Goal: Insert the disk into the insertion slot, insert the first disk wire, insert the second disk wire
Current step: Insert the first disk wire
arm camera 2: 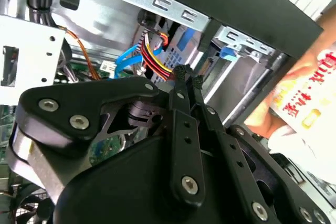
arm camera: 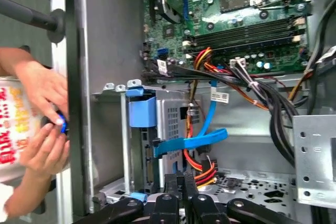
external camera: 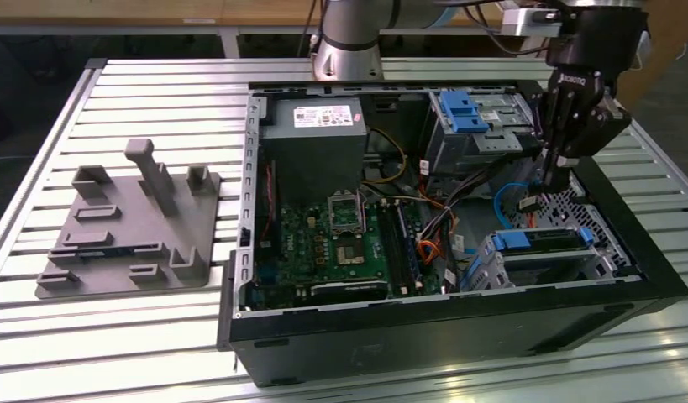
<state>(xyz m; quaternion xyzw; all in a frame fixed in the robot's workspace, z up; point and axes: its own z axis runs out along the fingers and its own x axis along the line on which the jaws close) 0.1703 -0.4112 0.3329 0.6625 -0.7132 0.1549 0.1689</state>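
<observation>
Fingers: your gripper's [arm camera: 181, 178] fingers [arm camera: 172, 188] are closing to a thin sliver, clenched rather than spread. You cannot tell whether a plug is caught between them.
First disk wire: the first disk wire [arm camera: 195, 158], red and orange, is curling down right against one finger in both wrist views. Its plug end is hiding behind the fingertips [arm camera 2: 181, 85].
Second disk wire: the second disk wire [arm camera: 194, 141] is crossing just beyond the fingertips as a flat blue band. Its dark end is lying at the cage edge. You cannot tell whether it is seated.
Insertion slot: the insertion slot [arm camera: 172, 116], grey and perforated, is standing just past the fingertips, behind both wires. In the exterior view a disk [external camera: 542, 242] on blue rails is sitting inside it, below the gripper.
Blue tab: a blue tab [arm camera: 142, 111] is sticking out beside the cage, a little farther from the fingers.
Motherboard: the motherboard [arm camera: 236, 3] is lying well beyond the fingers, past a run of black cables [arm camera: 262, 90].
Person: two hands [arm camera: 44, 95] are holding a small blue thing outside the case wall [arm camera: 73, 103], well apart from the fingers.
Fixture: in the exterior view a grey fixture plate [external camera: 131, 227] is resting on the slatted table [external camera: 153, 84], farthest from the fingers.
</observation>
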